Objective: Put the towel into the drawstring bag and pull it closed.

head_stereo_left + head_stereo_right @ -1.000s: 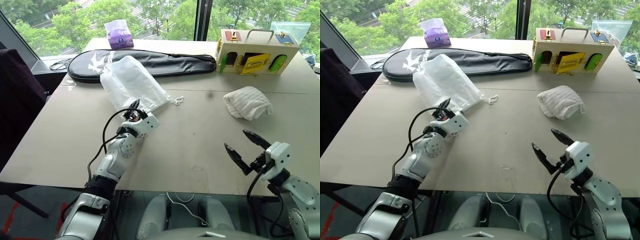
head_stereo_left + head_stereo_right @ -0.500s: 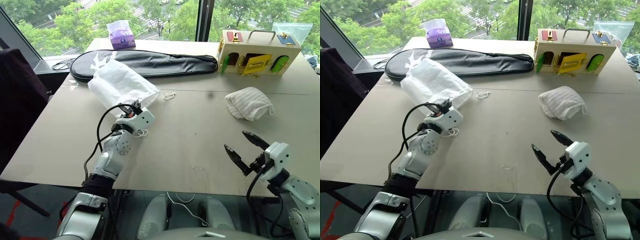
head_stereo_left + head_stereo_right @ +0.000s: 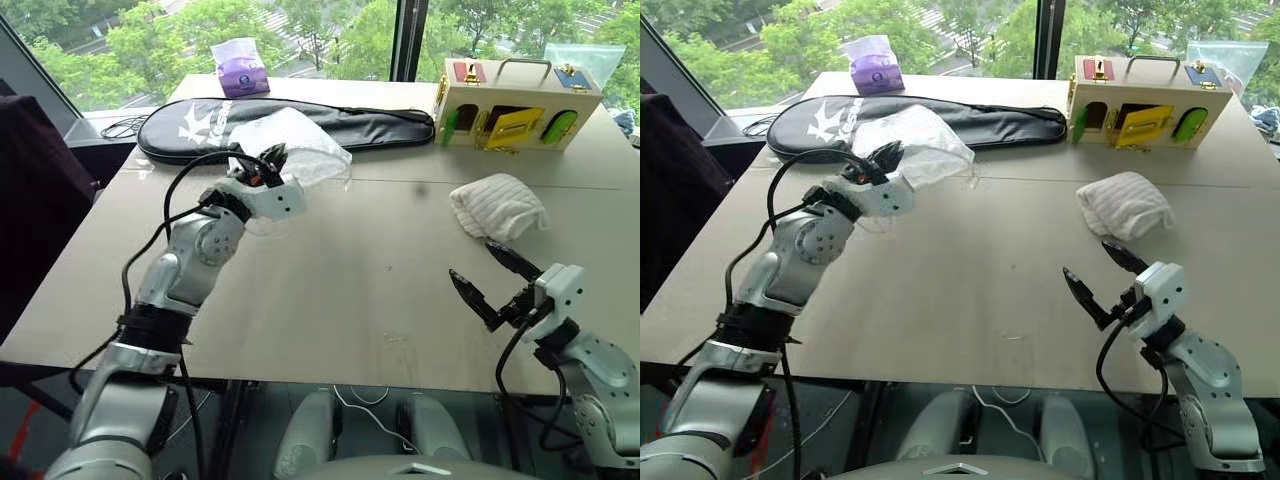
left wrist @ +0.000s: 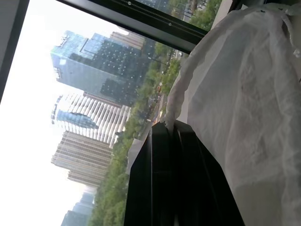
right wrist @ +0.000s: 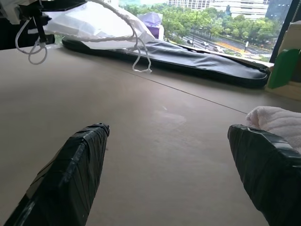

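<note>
The drawstring bag [image 3: 305, 143], thin white and translucent, hangs lifted off the table in front of the black racket cover, its cords [image 5: 137, 46] dangling. My left gripper [image 3: 270, 156] is shut on the bag's edge, and the left wrist view shows the fabric [image 4: 244, 94] bunched at the closed fingertips. The towel [image 3: 497, 205], an off-white ribbed bundle, lies on the table at the right. My right gripper [image 3: 493, 276] hovers open just in front of the towel, nothing between its fingers [image 5: 80, 165].
A long black racket cover [image 3: 380, 122] lies across the back of the table [image 3: 380, 260]. A purple tissue packet [image 3: 238, 68] sits behind it. A wooden latch box [image 3: 515, 100] stands at the back right. A dark chair [image 3: 40, 200] is at the left.
My left gripper has shut on the bag's edge and risen, lifting the bag off the table and toward the racket cover. The right gripper has risen slightly, open.
</note>
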